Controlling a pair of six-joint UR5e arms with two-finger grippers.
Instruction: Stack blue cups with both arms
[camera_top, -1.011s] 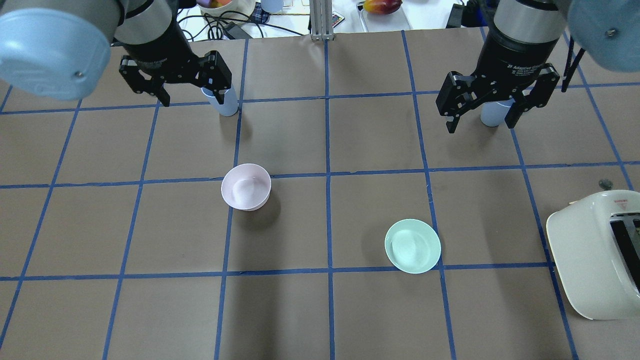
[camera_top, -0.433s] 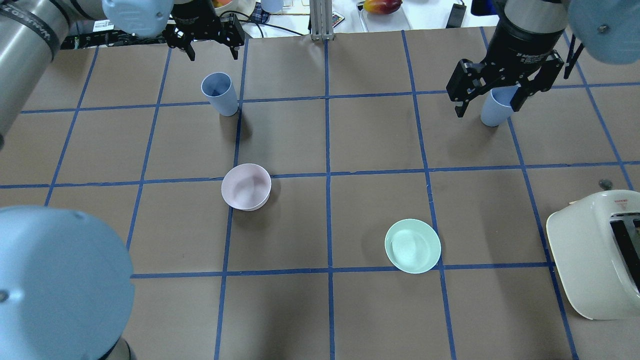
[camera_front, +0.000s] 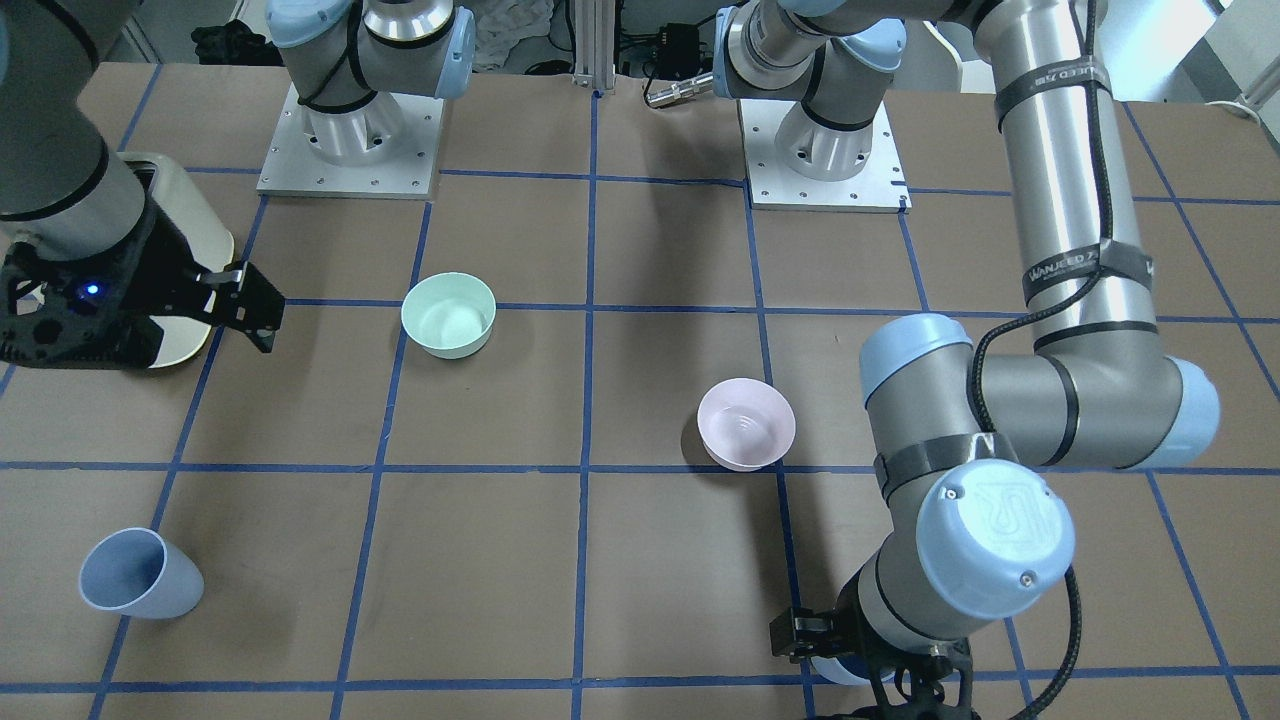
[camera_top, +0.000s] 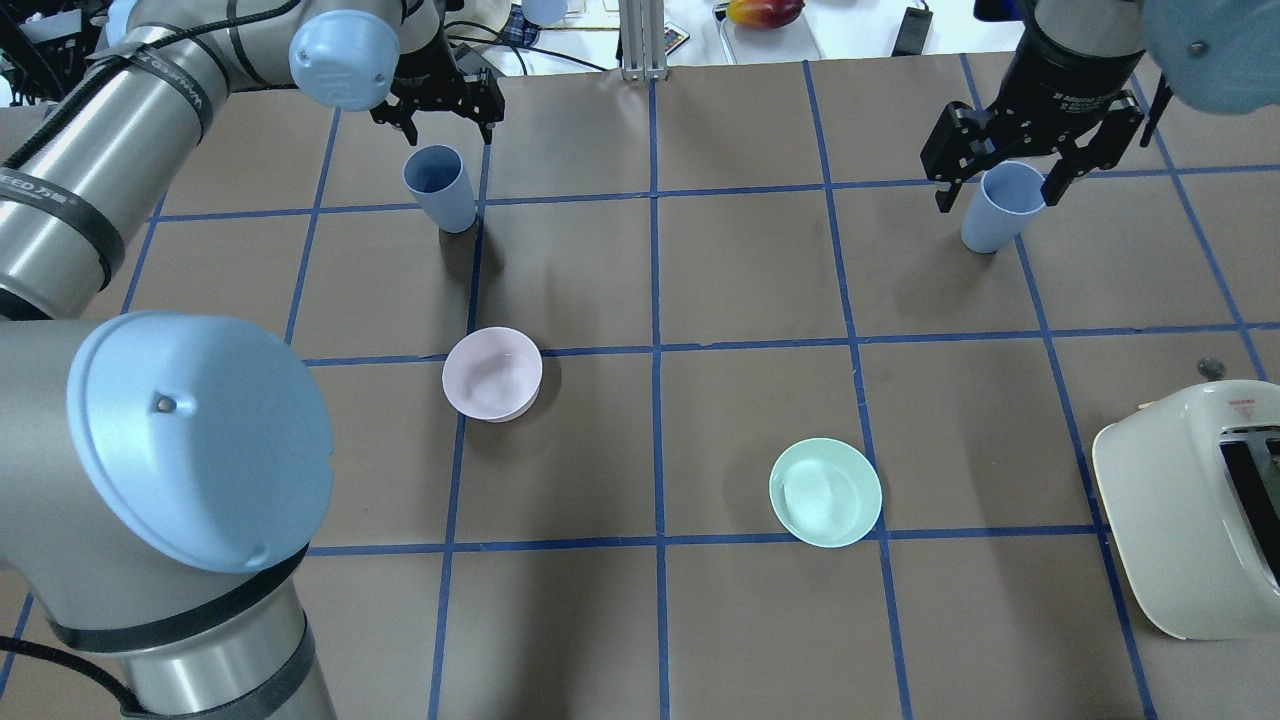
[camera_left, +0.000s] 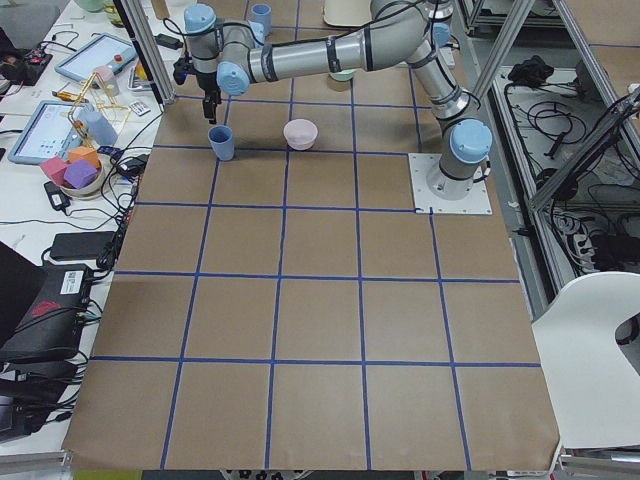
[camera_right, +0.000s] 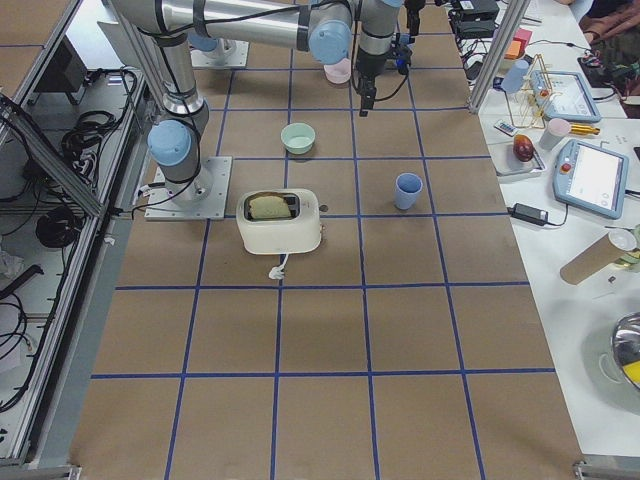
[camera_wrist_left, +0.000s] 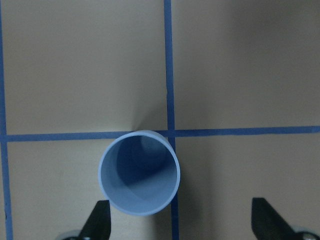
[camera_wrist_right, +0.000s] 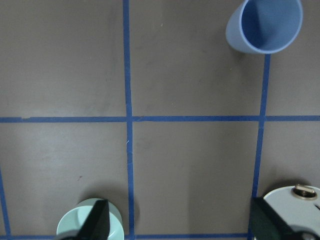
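Two blue cups stand upright and apart on the table. The left cup (camera_top: 440, 188) is at the far left, the right cup (camera_top: 998, 210) at the far right. My left gripper (camera_top: 447, 125) is open and empty, just beyond the left cup. In the left wrist view the cup (camera_wrist_left: 139, 172) sits ahead of the fingertips (camera_wrist_left: 100, 220), nearer the left one. My right gripper (camera_top: 998, 190) is open and empty, high over the table. In the right wrist view the right cup (camera_wrist_right: 265, 25) is small at the top right.
A pale pink bowl (camera_top: 492, 373) and a mint-green bowl (camera_top: 825, 492) sit mid-table. A white toaster (camera_top: 1190, 510) stands at the right edge. My left arm's elbow (camera_top: 190, 440) fills the near left of the overhead view.
My left gripper has gone from high over the left cup to low beyond it, and its elbow swung into the near left. My right gripper drew back, uncovering the right cup's rim.
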